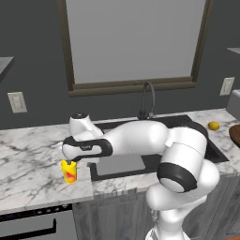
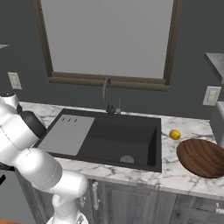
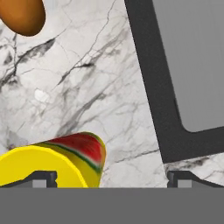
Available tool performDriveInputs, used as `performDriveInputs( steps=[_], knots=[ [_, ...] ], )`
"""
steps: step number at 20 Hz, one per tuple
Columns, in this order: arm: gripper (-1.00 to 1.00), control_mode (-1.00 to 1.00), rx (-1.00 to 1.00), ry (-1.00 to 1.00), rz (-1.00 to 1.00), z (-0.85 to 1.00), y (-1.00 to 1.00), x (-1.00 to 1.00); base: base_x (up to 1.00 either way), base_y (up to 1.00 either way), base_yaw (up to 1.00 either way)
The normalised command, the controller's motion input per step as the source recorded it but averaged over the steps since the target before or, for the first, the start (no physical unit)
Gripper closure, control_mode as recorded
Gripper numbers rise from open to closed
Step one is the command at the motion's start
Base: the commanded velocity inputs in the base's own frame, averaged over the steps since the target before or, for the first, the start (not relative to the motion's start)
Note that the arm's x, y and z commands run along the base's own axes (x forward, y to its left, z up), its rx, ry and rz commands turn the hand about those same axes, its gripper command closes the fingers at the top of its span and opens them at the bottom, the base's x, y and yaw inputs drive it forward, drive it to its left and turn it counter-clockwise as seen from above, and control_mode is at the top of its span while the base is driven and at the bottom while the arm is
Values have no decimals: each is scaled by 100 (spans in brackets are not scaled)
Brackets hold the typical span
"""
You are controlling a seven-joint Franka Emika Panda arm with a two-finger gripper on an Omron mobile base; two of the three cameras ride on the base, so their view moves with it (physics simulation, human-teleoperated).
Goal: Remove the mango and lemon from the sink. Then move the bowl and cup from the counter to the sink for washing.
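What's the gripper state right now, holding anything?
Gripper: open, holding nothing; it hangs over the cup on the counter, with the cup off towards one finger rather than centred.

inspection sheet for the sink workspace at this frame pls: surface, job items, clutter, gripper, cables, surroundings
Surface: white marble counter, grey veining.
Sink: black basin with grey drainboard; no fruit visible in the basin in the right base view.
Lemon: on the counter right of the sink.
Mango: on the counter, seen in the hand view beyond the cup.
Bowl: on the counter right of the sink, near the lemon.
Cup: upright on the counter left of the sink.
Clutter: nothing seen.
Gripper: open, right above the cup, not gripping.
Cables: nothing seen.
Surroundings: faucet, window, wall outlets, dark wall.
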Motion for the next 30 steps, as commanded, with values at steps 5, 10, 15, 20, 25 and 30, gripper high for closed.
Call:
performDriveInputs(
  steps=[5, 10, 15, 20, 25, 30],
  knots=[
    [-100, -100, -1, 0, -5, -7, 8, 8, 0, 0, 0],
    [-100, -100, -1, 0, -4, -8, 7, 9, 0, 0, 0],
    [-100, -100, -2, 0, -3, -8, 8, 12, 0, 0, 0],
    [-100, -100, -1, 0, -3, -8, 6, 13, 0, 0, 0],
    [-100, -100, -1, 0, -3, -8, 9, -3, 0, 0, 0],
    [-100, -100, 0, 0, -4, -18, 12, -14, 0, 0, 0]
  ],
)
